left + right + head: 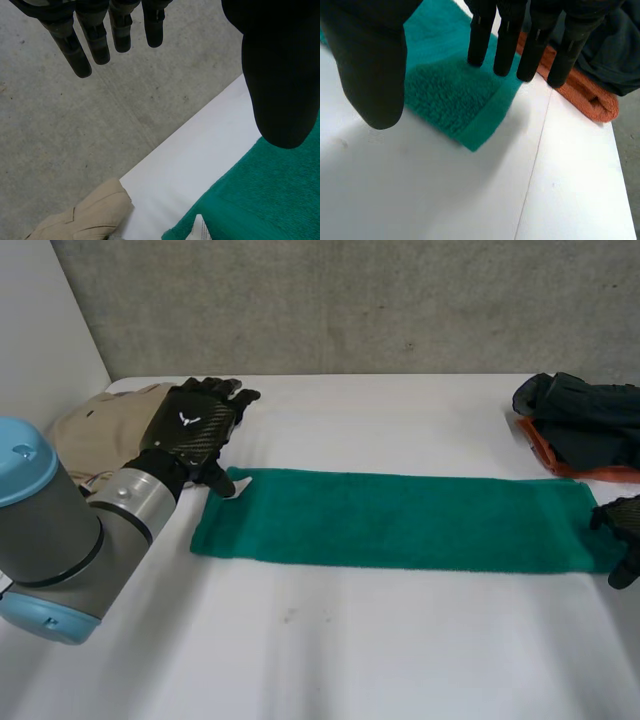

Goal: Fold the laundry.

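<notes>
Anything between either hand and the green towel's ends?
Nothing visible. The left hand is open at the green towel's left end, and the right hand is open over its right corner. The beige garment and the dark and orange clothes lie beside it, not on it.

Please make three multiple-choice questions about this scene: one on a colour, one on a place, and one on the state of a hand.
1. What colour is the long towel?
A. red
B. green
C. white

2. Where does the beige garment lie?
A. on the towel
B. beside the left hand
C. on the floor

3. How are the fingers of the right hand?
A. curled round the towel
B. shut in a fist
C. straight, above the towel's corner

Answers:
1 B: the head view shows it green.
2 B: it lies next to that hand.
3 C: the right wrist view shows them straight over the corner.
</notes>
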